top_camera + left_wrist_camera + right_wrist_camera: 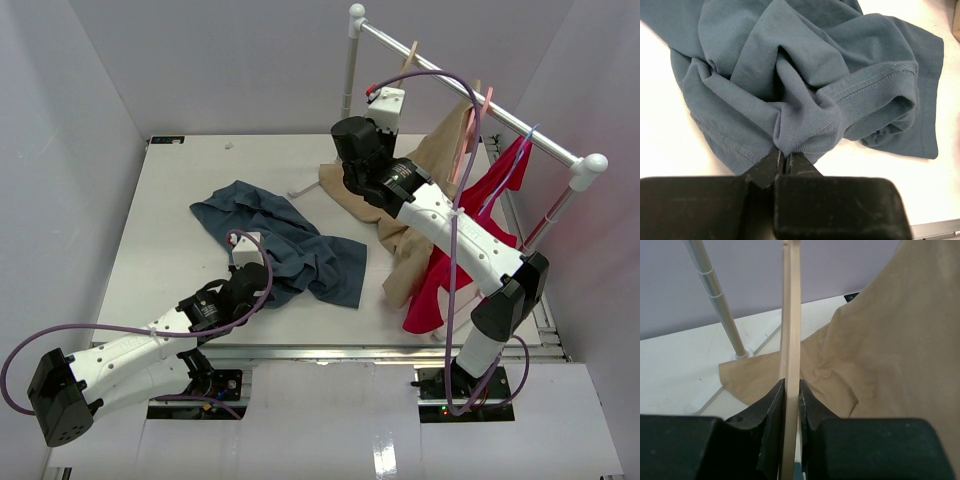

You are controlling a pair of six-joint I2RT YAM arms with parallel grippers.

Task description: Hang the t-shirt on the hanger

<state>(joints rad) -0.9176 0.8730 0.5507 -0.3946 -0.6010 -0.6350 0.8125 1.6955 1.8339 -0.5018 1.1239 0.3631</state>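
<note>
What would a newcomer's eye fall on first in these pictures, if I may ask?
The slate-blue t-shirt lies crumpled on the table, a fold of it pinched in the shut left gripper. At the back right, the right gripper clamps the pale wooden hanger edge-on, beside a tan garment and a bright red garment hanging from the rail.

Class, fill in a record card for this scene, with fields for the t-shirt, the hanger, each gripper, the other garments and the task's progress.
t-shirt: dark slate-blue, crumpled on the table
hanger: pale wood, edge-on in the right wrist view
left gripper: shut on a fold of the t-shirt
right gripper: shut on the hanger
other garments: tan garment and red garment, hanging from the rack
progress: t-shirt not yet on the hanger
</note>
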